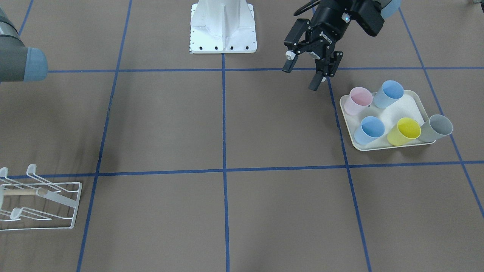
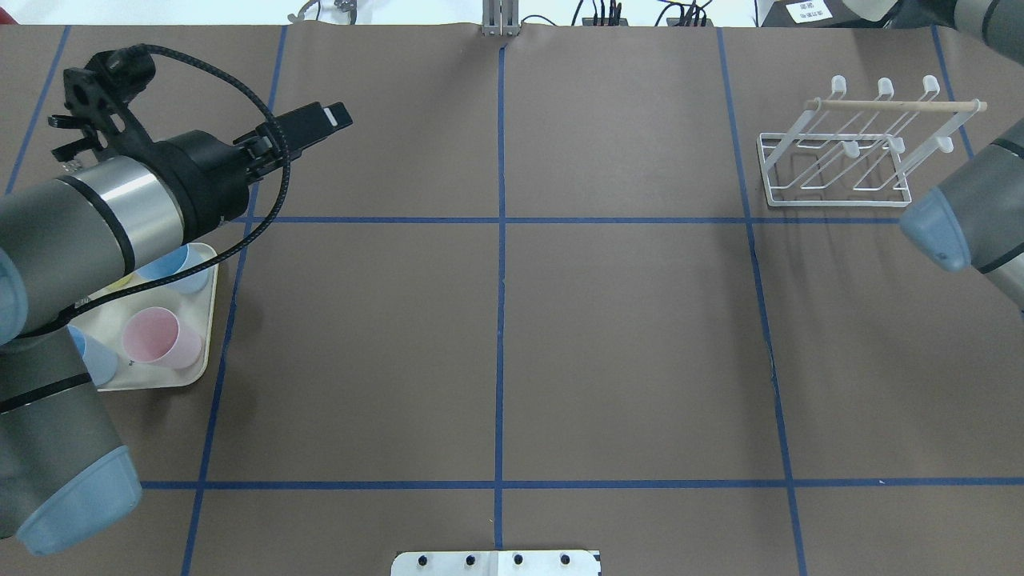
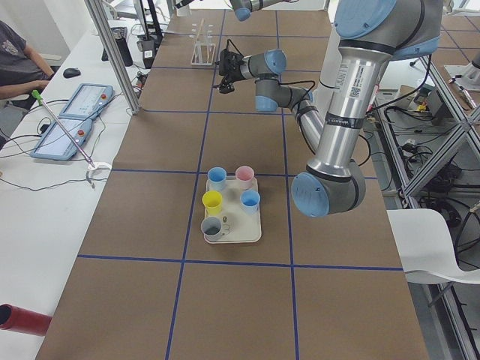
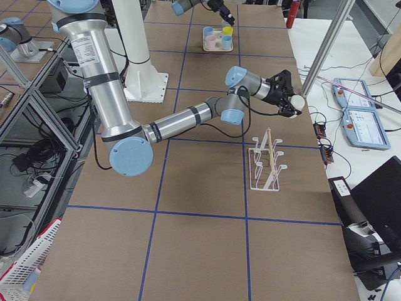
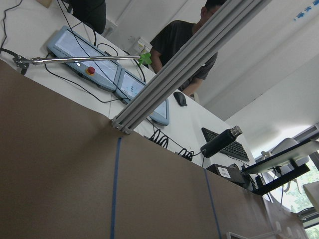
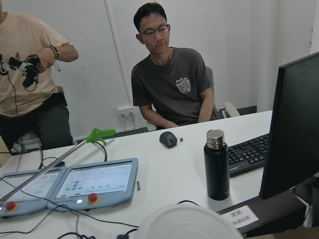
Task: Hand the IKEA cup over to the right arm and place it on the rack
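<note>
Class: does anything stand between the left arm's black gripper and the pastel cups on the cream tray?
Nothing visible does. The black left gripper, jaws open, hangs above the brown table, apart from the cream tray; only air separates it from the pink plastic cup.

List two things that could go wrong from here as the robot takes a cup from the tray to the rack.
1. The tray is crowded: the open left gripper, closing on the pink cup, may knock the blue cup beside it, or push the grey cup off its corner.
2. The rack stands far from the tray, so a mid-air handover is needed, where a cup could drop; the right arm, extended near the rack, might clip it.
</note>
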Robot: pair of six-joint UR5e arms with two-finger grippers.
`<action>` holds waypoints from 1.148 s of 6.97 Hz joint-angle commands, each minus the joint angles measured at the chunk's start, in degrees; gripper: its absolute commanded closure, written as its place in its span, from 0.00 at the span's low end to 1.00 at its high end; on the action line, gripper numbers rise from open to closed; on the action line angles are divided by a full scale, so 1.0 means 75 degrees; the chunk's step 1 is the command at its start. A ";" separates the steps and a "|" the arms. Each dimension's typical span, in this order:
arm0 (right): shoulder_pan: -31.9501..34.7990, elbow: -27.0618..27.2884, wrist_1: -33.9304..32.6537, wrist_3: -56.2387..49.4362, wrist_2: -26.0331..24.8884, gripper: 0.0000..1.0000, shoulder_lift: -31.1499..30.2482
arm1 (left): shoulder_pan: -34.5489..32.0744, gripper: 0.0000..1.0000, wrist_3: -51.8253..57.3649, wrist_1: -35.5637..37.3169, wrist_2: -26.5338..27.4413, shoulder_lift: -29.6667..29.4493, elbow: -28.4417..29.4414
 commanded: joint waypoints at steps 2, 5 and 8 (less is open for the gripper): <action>0.0240 -0.1158 -0.0194 -0.1357 -0.1080 0.99 0.0063 | -0.0831 0.00 0.0924 0.0031 -0.0965 0.1527 -0.0470; 0.0182 -0.1888 -0.0182 -0.1593 -0.1142 0.99 0.0063 | -0.1422 0.00 0.0938 0.0031 -0.1827 0.1589 -0.0436; -0.0181 -0.2030 -0.0194 -0.1606 -0.1388 0.99 -0.0006 | -0.1422 0.00 0.0938 0.0031 -0.1920 0.1589 -0.0424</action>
